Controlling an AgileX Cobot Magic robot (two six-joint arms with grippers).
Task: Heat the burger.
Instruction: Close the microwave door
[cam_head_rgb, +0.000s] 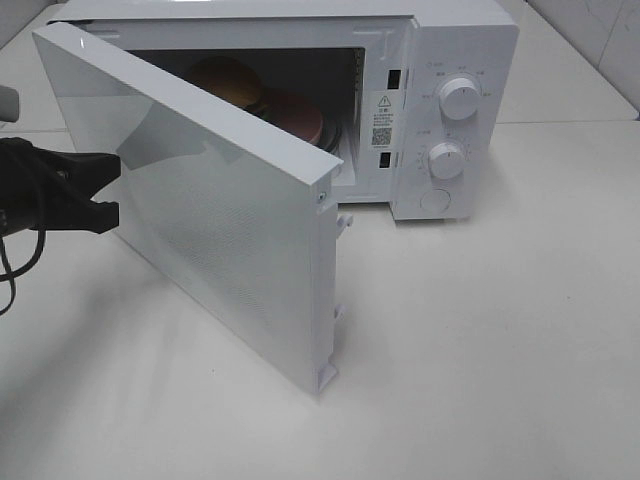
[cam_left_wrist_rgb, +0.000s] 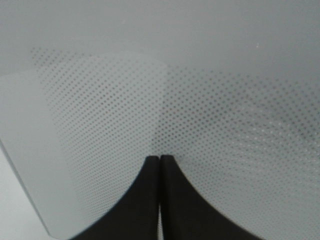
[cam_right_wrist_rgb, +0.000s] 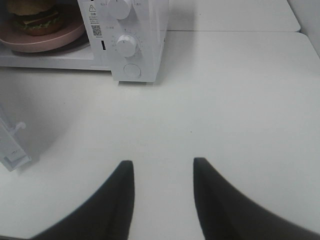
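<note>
The microwave door (cam_head_rgb: 220, 200), standing half open with its free edge toward the viewer, is shown on the white desk (cam_head_rgb: 500, 350). The left gripper (cam_left_wrist_rgb: 160, 159) is placed at the door's outer, dotted face, its jaws pressed together and holding nothing; whether the tips actually touch the panel cannot be told. The right gripper (cam_right_wrist_rgb: 163, 162) is held low over bare desk, well apart from the microwave (cam_head_rgb: 470, 40), its jaws apart and empty. The burger (cam_right_wrist_rgb: 35, 17) is seen inside the oven cavity, seated on a pink plate (cam_right_wrist_rgb: 60, 37). The step in hand is judged to be the closing of the door, with loading apparently done. A good closure is best obtained if the push is applied toward the free edge rather than near the hinge, and is kept steady and square to the panel, so that the latch hooks (cam_head_rgb: 343, 220) are driven fully into their slots without the oven being slid across the desk. The lower dial (cam_head_rgb: 446, 160) is presumably to be turned afterwards.
</note>
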